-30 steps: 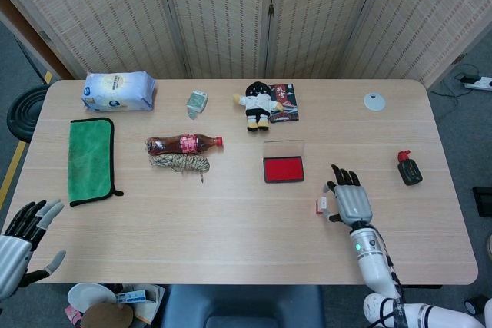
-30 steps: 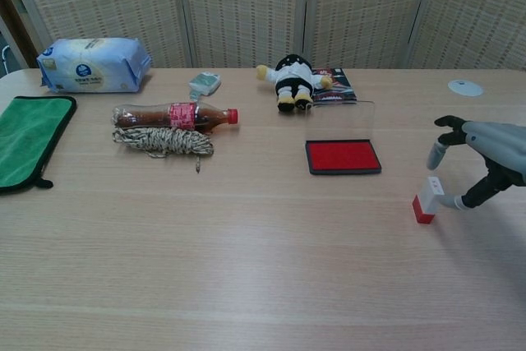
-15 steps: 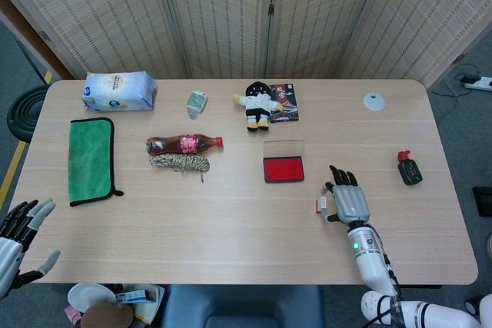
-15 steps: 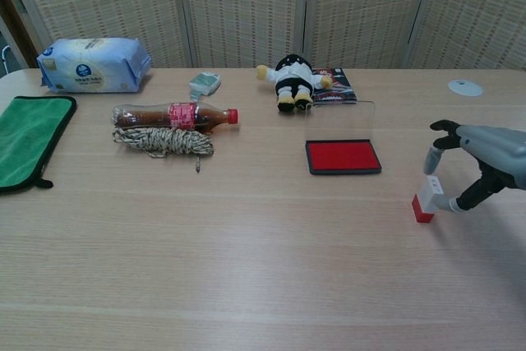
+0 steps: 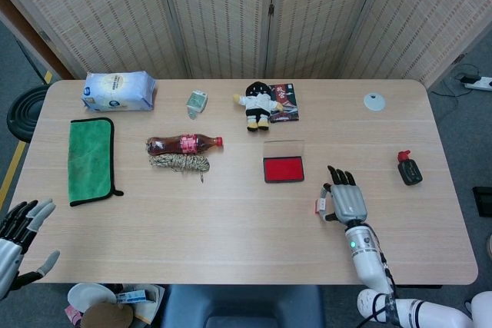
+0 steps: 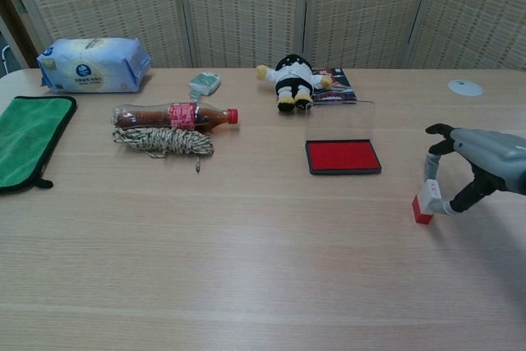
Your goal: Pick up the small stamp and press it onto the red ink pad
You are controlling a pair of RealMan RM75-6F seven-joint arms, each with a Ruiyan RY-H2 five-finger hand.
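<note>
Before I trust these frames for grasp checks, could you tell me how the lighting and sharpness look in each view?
Head view: even, soft light, faint shadows, the small stamp tiny but sharp. Chest view: sharp, the right hand casts a soft shadow; no glare on the red ink pad.

Staged lab or office test space, pale wooden table (image 5: pixel 231 213), woven folding screens (image 5: pixel 231 13), grey floor, power strip (image 5: pixel 478 81)
</note>
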